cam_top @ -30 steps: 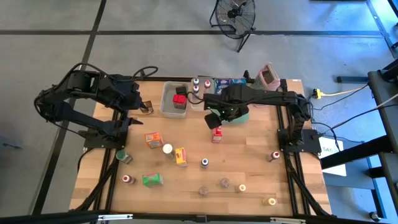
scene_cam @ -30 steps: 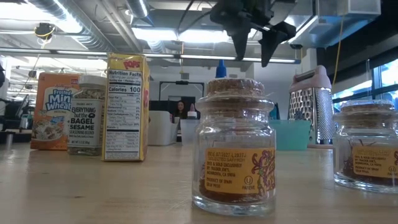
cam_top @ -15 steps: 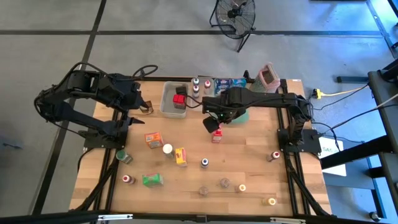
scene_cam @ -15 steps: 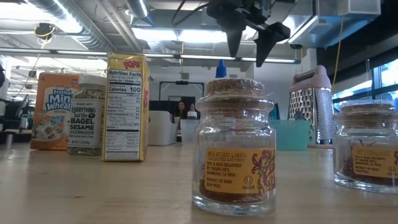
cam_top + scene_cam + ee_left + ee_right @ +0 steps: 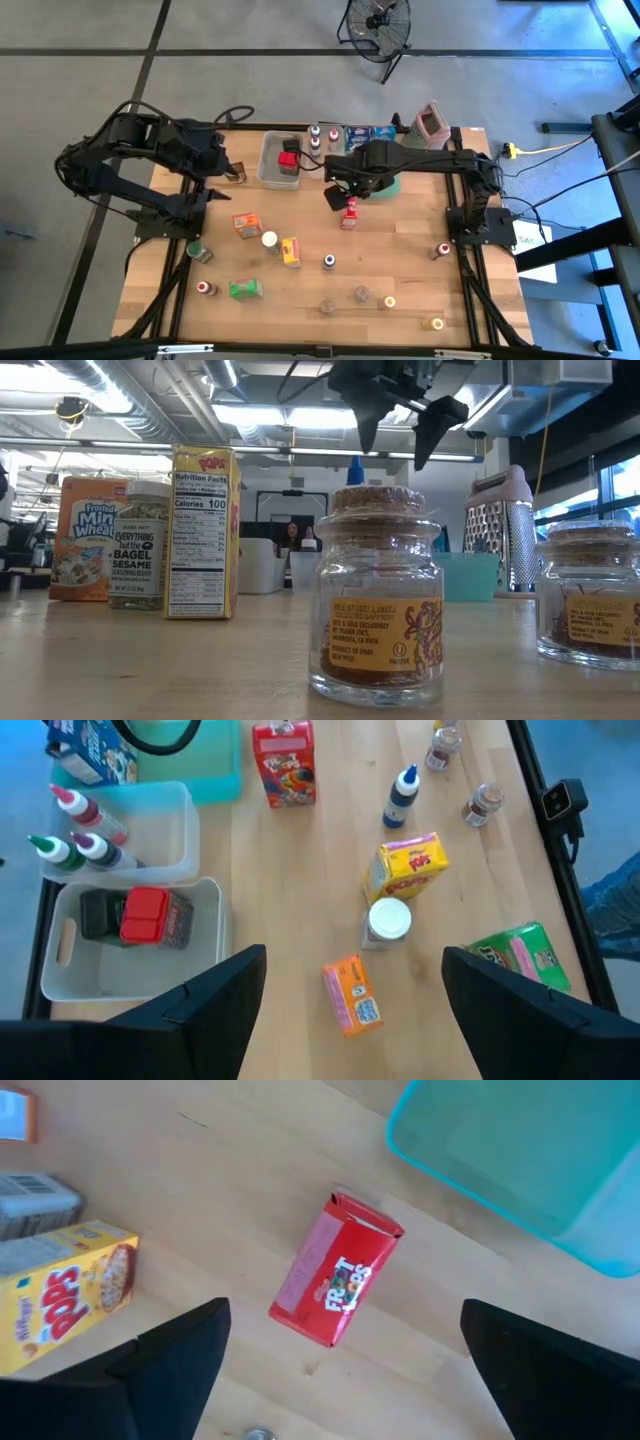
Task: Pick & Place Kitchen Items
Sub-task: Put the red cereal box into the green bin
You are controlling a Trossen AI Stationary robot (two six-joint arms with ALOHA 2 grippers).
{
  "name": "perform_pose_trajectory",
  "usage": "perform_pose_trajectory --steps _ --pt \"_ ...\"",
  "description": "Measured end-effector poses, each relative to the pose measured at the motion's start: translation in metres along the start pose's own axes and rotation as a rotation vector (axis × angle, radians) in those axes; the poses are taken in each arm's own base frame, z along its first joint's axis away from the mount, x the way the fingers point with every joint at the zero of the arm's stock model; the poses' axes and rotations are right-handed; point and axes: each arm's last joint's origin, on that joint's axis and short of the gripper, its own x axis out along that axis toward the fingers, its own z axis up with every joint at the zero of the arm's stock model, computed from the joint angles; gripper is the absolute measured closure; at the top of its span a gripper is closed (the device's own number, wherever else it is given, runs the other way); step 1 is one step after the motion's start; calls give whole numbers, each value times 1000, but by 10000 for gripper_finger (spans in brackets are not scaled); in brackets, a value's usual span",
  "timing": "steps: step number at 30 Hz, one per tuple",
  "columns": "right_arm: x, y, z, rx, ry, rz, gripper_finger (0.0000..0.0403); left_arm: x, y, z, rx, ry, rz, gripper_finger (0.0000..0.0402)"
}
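Grey concrete floor (image 5: 250, 60) around wooden table (image 5: 400, 255), dark seam lines crossing it. Black floor fan (image 5: 378, 22) standing beyond table's far edge. Yellow cable (image 5: 545, 150) trailing across floor on right side. Low across table: open ceiling with ducts and strip lights (image 5: 250, 415), bright window (image 5: 610, 485) at right, person (image 5: 290, 535) seated far back near doorway.

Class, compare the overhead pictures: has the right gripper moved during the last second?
Yes. The right gripper has shifted leftward, away from the teal tub, and now hangs open above the red cereal box, which stays put.
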Motion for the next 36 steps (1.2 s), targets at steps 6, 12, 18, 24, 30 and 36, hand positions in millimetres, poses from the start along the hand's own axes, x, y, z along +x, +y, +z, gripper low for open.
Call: perform_pose_trajectory --steps 6,12,18,24,30,36 --pt "17 5 2 18 30 -50 5 0 0 -3 -28 32 -3 104" --pt "29 6 6 24 54 -92 5 -2 -1 -5 -48 34 -3 102" --pt "39 9 7 23 70 -120 5 -8 -2 -10 -56 15 -2 104" --pt "41 10 9 25 63 -108 5 -16 -3 -16 -79 -10 -1 103" --pt "42 11 8 46 61 -108 5 -21 -4 -20 -77 -29 0 104" --pt "59 8 2 47 88 -145 5 -21 -4 -19 -81 -29 0 103"
